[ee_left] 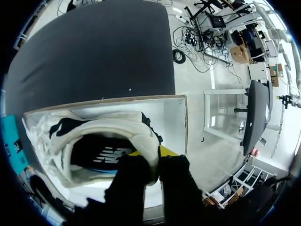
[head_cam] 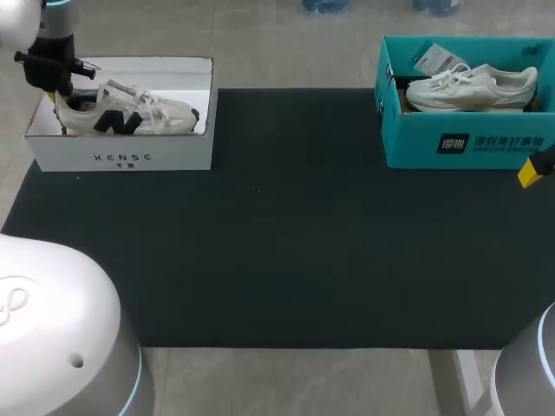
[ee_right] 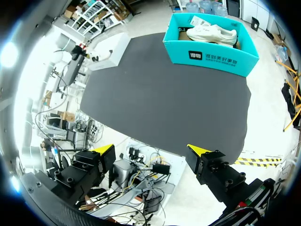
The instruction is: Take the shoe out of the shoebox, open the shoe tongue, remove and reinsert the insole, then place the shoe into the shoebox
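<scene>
Left wrist view: the left fingers (ee_left: 162,155), set narrow, pinch the soft padded heel collar of the cream shoe (ee_left: 113,120) with dark side patches, one tip inside and one outside. The shoe lies in the white cardboard shoebox (ee_left: 175,117) on the matte black surface (ee_left: 94,52). The right fingers (ee_right: 104,151) stand wide apart and hold nothing, with a teal cardboard box (ee_right: 221,59) ahead of them.
</scene>
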`<action>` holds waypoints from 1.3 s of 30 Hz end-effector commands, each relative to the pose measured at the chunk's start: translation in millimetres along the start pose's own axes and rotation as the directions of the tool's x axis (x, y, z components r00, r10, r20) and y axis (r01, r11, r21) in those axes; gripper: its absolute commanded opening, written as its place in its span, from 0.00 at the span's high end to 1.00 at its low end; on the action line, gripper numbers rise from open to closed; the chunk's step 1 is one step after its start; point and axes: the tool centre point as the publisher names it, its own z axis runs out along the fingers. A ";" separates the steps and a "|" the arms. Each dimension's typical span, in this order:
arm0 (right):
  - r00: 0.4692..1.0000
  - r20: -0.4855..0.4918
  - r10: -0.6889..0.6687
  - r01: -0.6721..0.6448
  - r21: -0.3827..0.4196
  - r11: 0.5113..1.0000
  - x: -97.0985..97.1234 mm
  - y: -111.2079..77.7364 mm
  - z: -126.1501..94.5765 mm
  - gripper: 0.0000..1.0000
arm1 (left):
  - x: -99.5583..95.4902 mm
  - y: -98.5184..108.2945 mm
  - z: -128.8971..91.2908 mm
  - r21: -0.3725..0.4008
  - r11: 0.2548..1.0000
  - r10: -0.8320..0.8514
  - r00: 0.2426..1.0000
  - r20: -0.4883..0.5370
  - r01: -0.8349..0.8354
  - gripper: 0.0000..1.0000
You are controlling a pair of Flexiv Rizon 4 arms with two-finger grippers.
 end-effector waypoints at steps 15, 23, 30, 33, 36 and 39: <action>1.000 0.000 0.000 0.000 0.003 1.000 -0.3 1.5 0.3 0.00 | -1.5 4.2 47.4 0.048 0.999 0.014 1.000 0.005 -0.015 1.00; 1.000 0.000 0.000 0.000 0.003 1.000 -0.3 1.5 0.3 0.00 | -0.7 4.1 42.4 0.015 1.000 0.025 1.000 0.009 -0.025 0.00; 1.000 0.000 0.000 0.000 0.003 1.000 -0.3 1.5 0.3 0.00 | 0.0 -4.6 8.0 -0.041 0.998 0.049 0.996 0.069 -0.046 0.00; 1.000 0.000 0.000 0.000 0.003 1.000 -0.3 1.5 0.3 0.00 | -2.0 -15.0 -19.5 -0.083 0.995 0.071 0.992 0.104 -0.063 0.00; 1.000 0.000 0.000 0.000 0.003 1.000 -0.3 1.5 0.3 0.00 | -4.6 -29.7 -45.7 -0.100 0.993 0.085 0.984 0.154 -0.070 0.00; 1.000 0.000 0.000 0.000 0.003 1.000 -0.3 1.5 0.3 0.00 | -11.0 -48.2 -66.3 -0.092 0.993 0.090 0.977 0.191 -0.074 0.00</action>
